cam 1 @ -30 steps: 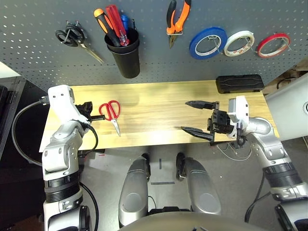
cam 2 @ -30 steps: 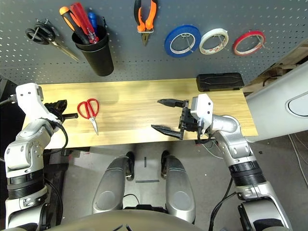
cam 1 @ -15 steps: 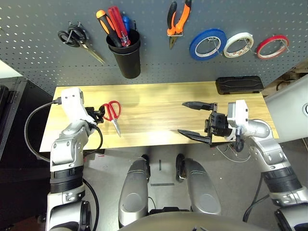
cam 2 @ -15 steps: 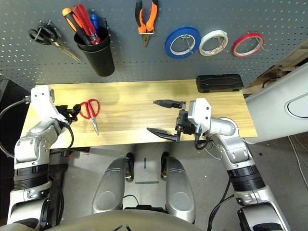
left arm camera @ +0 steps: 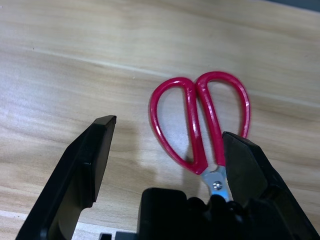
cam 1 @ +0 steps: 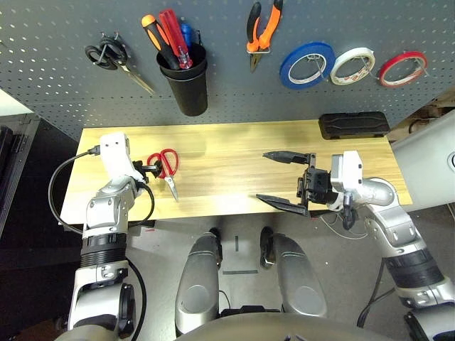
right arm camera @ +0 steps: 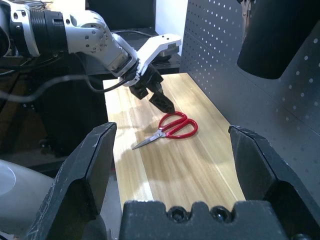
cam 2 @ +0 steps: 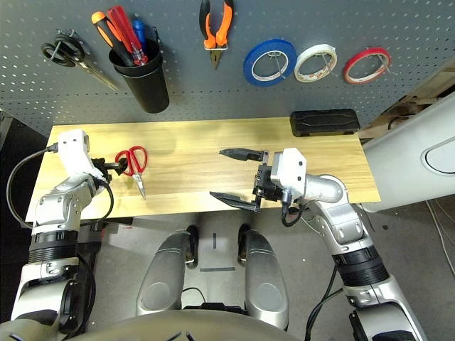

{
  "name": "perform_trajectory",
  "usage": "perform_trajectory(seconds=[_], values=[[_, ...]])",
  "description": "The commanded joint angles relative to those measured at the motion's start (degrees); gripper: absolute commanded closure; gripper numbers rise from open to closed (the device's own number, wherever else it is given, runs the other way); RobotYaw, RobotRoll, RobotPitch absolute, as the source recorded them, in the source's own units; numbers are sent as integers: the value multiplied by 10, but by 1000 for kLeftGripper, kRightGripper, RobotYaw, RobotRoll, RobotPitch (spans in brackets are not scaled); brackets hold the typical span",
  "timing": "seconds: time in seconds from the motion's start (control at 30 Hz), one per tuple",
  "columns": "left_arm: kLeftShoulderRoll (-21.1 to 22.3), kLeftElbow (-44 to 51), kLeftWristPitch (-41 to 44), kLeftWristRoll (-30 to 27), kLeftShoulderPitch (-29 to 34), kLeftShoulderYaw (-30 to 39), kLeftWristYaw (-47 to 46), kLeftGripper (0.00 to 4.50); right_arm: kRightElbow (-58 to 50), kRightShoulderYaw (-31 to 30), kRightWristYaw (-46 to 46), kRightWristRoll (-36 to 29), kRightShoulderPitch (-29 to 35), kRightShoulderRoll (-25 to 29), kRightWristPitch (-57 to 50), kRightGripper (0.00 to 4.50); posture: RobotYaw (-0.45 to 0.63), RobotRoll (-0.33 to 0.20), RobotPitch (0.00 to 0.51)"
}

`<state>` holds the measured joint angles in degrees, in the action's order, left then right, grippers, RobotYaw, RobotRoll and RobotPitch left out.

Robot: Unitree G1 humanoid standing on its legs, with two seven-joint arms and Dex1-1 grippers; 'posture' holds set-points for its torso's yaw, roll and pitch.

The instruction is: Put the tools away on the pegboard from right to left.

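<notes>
Red-handled scissors lie flat between the spread, empty left pincer's fingers.

Humanoid robot, two arms. Forearms: silver-grey segmented shells with black ribbed joint bands. Wrists: white boxy housings. Left gripper and right gripper: two flat, tapered black fingers each on a black base block, two small screws set in its face. Black cable looping from left wrist
</notes>
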<state>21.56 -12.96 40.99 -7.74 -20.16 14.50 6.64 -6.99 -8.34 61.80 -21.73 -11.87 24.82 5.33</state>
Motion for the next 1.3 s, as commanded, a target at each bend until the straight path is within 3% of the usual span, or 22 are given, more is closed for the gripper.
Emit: perform_trajectory(seconds=[0.03,0.67,1.3], values=[[1,-40,-18,9,-3,-5,-4,37,-20,-7,0,0,15,3,1,0,-39,0,323],[3,-141,-70,14,-37,4,-22,37,-31,-12,-4,19,33,38,-35,0,-50,0,331],[3,-219,-102,13,-63,11,-46,37,-52,-12,-12,13,41,38,-47,0,-64,0,339]])
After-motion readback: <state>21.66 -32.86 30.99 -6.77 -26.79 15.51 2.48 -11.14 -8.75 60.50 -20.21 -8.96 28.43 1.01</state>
